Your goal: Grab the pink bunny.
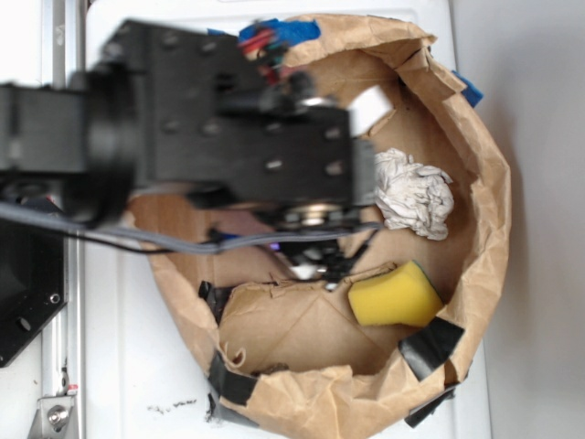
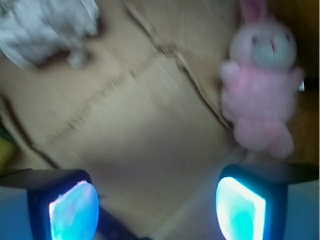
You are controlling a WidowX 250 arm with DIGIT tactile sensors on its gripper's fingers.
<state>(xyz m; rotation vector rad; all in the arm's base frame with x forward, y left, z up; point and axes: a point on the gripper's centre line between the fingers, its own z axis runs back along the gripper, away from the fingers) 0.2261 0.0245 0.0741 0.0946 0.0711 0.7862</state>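
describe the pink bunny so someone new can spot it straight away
Start at the brown paper bag lining the bin. In the wrist view, the pink bunny lies on its floor, off the open gripper. Unlike the crumpled paper ball and yellow sponge, it's fuzzy, with ears and a face.

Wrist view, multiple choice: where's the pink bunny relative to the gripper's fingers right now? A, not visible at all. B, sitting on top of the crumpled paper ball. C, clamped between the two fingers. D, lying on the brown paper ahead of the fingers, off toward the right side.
D: the pink bunny lies on the brown paper at upper right, beyond the open gripper, whose fingers hold nothing; the crumpled paper ball sits apart at upper left.
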